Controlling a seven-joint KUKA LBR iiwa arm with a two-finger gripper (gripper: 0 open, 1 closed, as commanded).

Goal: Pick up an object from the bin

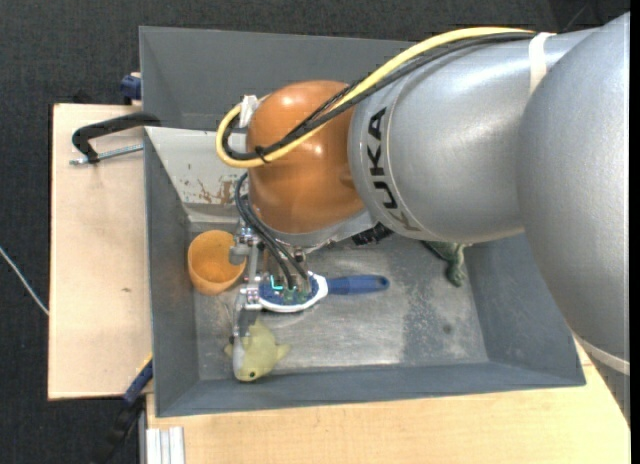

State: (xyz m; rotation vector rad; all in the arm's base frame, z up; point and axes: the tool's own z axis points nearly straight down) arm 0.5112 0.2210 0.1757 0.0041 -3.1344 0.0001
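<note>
A large silver robot arm is stretching into a grey metal bin from the right, and it is wearing a rounded orange cover at its wrist. Below that cover, the gripper is hanging low, close to the bin's floor and left of centre. It is sitting right over the white oval head of a small blue-handled plastic tool. This is possibly a brush, though the head is partly hidden. The tool is lying flat on the floor with its handle pointing right. The wrist is blocking the view here, so it cannot be told whether the gripper is released or clenched, or whether it is grasping anything.

A round orange plastic cup is resting just to the left of the gripper, near the left wall. A pale yellow soft toy is lying just in front of the gripper, against the near wall. A small green toy figure is peeking out from under the arm, well apart to the right.

The blue-handled tool is looking light, stiff and smooth, so it is likely to slip or pivot if pinched off-centre. Because it is lying flat, it is offering little height to grip. The best hold is probably across the narrow handle, just beside the head.
</note>
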